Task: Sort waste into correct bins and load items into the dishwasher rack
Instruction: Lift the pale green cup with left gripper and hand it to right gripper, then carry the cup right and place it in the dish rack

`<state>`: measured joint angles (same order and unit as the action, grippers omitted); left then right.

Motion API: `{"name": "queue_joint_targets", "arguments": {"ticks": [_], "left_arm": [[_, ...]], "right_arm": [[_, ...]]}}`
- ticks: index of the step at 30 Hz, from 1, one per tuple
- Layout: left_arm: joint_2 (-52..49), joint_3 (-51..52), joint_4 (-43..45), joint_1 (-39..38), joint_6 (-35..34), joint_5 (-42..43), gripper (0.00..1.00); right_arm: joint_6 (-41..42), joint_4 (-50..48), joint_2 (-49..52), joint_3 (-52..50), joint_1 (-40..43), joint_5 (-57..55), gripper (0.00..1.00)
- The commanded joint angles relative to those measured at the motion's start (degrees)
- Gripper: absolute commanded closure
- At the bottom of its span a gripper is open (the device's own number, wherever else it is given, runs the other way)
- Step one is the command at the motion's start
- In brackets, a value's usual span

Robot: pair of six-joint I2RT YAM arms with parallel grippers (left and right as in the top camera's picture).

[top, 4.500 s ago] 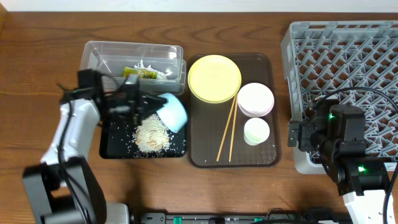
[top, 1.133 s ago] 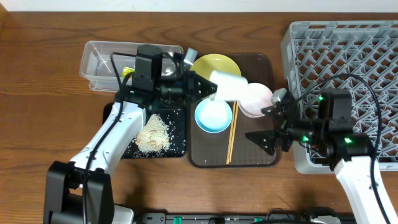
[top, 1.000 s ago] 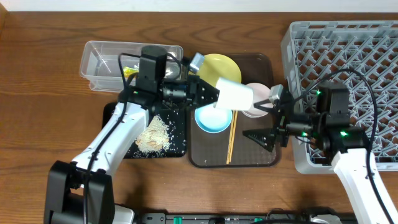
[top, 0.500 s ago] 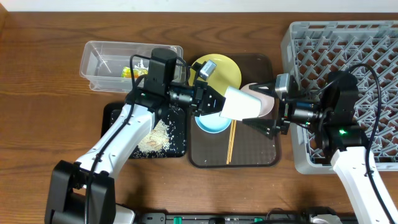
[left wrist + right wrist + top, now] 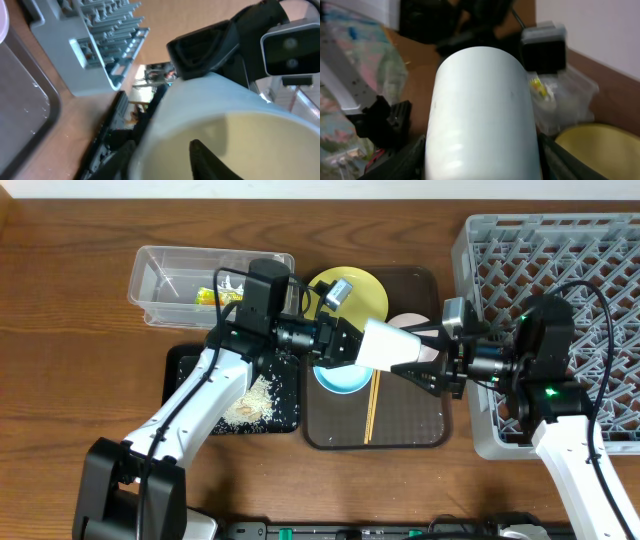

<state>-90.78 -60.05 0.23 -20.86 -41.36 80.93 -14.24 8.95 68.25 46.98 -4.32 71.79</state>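
Wood table (image 5: pixel 60 330) held a brown tray (image 5: pixel 400 435) w/ a blue bowl (image 5: pixel 340 378). Left arm stretched right across it, left gripper (image 5: pixel 352 345) letting go of the white cup (image 5: pixel 390 348), held sideways above the bowl. Right arm reached left from the rack (image 5: pixel 480 240), right gripper (image 5: pixel 428 356) gripping the cup's base.

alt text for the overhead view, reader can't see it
Two robot arms meet over a brown tray, the left gripper releasing a white cup sideways while the fingers of the right gripper flank its other end. On the tray sit a light-blue bowl, yellow plate and chopsticks; a grey rack stands right, a clear tub and black tray left.
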Motion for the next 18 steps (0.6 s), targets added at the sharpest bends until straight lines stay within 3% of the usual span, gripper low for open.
{"name": "queue_joint_targets", "arguments": {"ticks": [1,5,8,13,16,18], "left_arm": [[-0.3,-0.9,-1.9,0.1,8.5,-6.6,0.55],[-0.3,-0.9,-13.8,1.2,16.0,-26.5,0.49],[0.1,-0.9,-21.8,2.6,20.3,-40.0,0.46],[4.7,-0.9,-29.9,5.3,25.4,-52.1,0.44],[9.7,-0.9,-33.5,6.8,26.3,-59.4,0.42],[12.6,-0.9,-35.0,7.5,26.3,-63.1,0.42]], "right_arm": [[0.1,3.3,0.0,0.8,-0.3,-10.8,0.5],[2.0,8.7,-0.3,0.9,-0.2,-25.4,0.53],[4.9,11.2,-1.3,1.2,0.1,-33.1,0.64],[7.6,22.8,-4.1,6.1,1.7,-46.2,0.78],[10.5,31.6,-4.5,11.5,3.5,-56.6,0.99],[13.4,36.0,-4.5,14.3,5.0,-63.6,0.99]]}}
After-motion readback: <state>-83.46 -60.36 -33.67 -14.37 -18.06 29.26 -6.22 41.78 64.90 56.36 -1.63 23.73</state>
